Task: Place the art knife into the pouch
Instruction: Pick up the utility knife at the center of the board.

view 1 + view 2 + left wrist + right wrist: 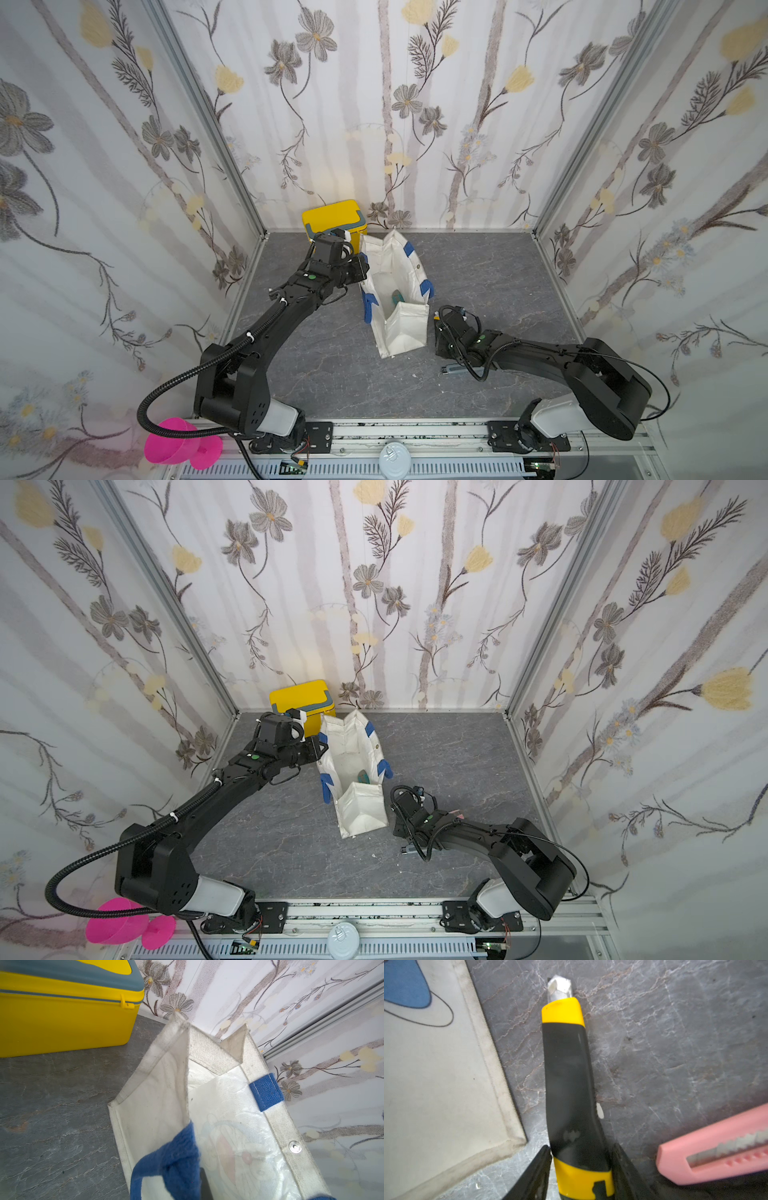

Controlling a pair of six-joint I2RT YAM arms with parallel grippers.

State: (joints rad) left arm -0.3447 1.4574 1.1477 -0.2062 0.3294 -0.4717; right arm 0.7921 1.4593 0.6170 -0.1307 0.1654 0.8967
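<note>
The pouch is a white canvas bag with blue handles, standing with its mouth spread at mid table, as both top views show. My left gripper is shut on the blue handle at the pouch's left rim and holds that side up. A yellow-and-black art knife lies on the grey floor just right of the pouch's corner, blade tip pointing away from the wrist. My right gripper is lowered over its rear end. Its fingers stand on either side of the handle, and a thin gap shows at one finger.
A pink knife lies close beside the right gripper, and a grey knife sits under the right forearm. A teal object lies inside the pouch. A yellow box stands behind the left gripper against the back wall.
</note>
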